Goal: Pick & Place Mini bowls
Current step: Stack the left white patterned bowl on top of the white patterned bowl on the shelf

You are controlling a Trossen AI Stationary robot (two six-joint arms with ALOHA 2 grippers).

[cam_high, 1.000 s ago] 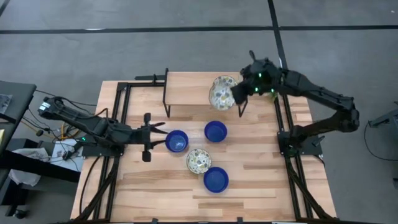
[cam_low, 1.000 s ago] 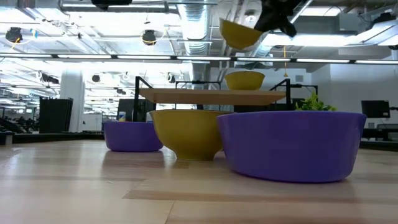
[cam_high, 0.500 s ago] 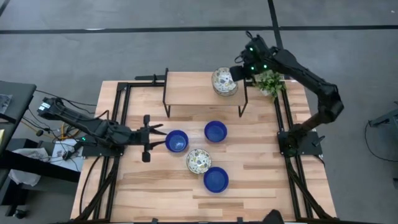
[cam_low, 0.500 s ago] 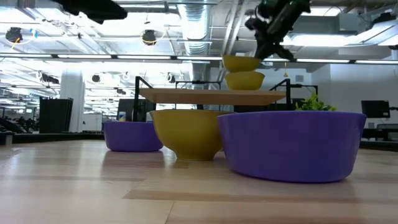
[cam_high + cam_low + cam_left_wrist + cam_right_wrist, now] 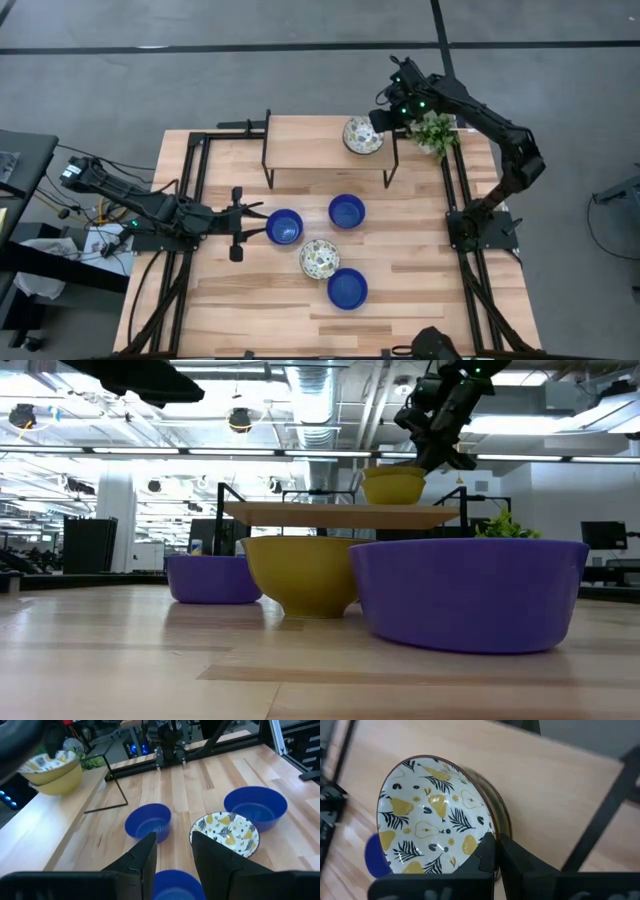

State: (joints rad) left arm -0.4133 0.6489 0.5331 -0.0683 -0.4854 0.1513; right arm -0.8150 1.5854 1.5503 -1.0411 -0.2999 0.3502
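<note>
A cream pear-patterned mini bowl sits nested in a second patterned bowl on the raised wooden shelf. My right gripper is at its rim and shut on it. A third patterned bowl and three blue bowls stand on their bases on the table. My left gripper is open and hovers level at the left side of the nearest blue bowl, touching nothing. My right gripper pinches the top patterned bowl by its rim, on the side toward the table's right. One finger is inside the bowl and one outside. The fingers slant down from above and from the right. The bowl sits level in the bowl beneath it.
A small green plant stands just right of the shelf, under my right arm. Black shelf legs and black frame rails border the work area. Bare wood lies along the near edge.
My right gripper has carried the patterned bowl toward the far edge and down. The bowl, held high and tipped a second ago, now sits level in the bowl on the shelf. My left arm has moved down a little.
</note>
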